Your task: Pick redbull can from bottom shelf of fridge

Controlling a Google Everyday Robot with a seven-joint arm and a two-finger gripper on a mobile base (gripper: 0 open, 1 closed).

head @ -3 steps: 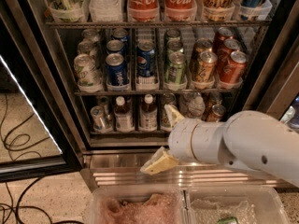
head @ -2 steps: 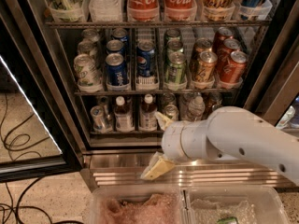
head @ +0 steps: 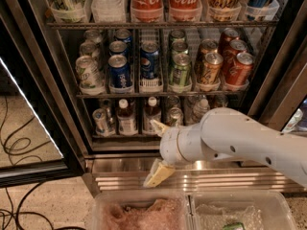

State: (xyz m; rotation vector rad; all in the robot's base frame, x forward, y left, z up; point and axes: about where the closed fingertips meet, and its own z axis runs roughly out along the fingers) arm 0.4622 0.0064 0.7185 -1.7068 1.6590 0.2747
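Note:
The fridge [head: 43, 80] stands open with wire shelves of drinks. On the bottom shelf [head: 125, 136] a slim silver redbull can [head: 100, 120] with bluish markings stands at the far left, beside two white-capped brown bottles [head: 125, 118]. My gripper [head: 159, 150] is open and empty, its two yellowish fingers spread one above the other. The upper fingertip [head: 158, 125] is at the shelf's front edge near the middle, right of the redbull can. The lower one [head: 157, 174] hangs in front of the ribbed steel base [head: 120, 169]. My white arm [head: 240, 140] hides the shelf's right part.
Another small silver can [head: 175, 116] and a clear bottle [head: 199, 108] stand just behind the gripper. Pepsi, green and orange cans [head: 149, 63] fill the rack above. The glass door [head: 29, 128] hangs open at left. Clear plastic bins [head: 192, 212] lie below.
My gripper and arm have moved left along the front of the bottom shelf, from its right part to near its middle. The fingers stay spread. The drinks have not moved.

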